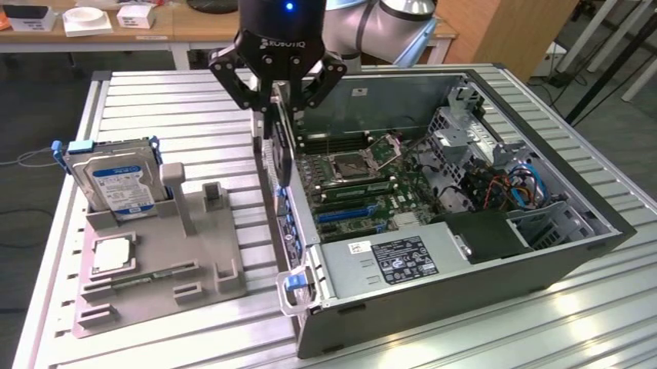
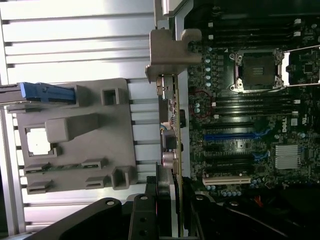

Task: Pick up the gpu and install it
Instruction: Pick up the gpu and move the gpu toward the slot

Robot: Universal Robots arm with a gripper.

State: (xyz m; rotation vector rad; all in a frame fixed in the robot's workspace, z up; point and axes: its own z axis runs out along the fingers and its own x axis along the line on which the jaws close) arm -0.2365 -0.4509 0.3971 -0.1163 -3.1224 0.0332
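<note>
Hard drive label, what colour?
Blue and white label; the exterior view shows it best.

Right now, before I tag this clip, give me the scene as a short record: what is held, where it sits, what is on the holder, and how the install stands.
held: gpu, clamped between the fingers of the gripper
card pose: upright, edge-on
card place: over the computer case wall on the exterior view's left, beside the motherboard
blue slot: bare
grey holder: carries the hard drive and the CPU chip
install: card not seated
</note>
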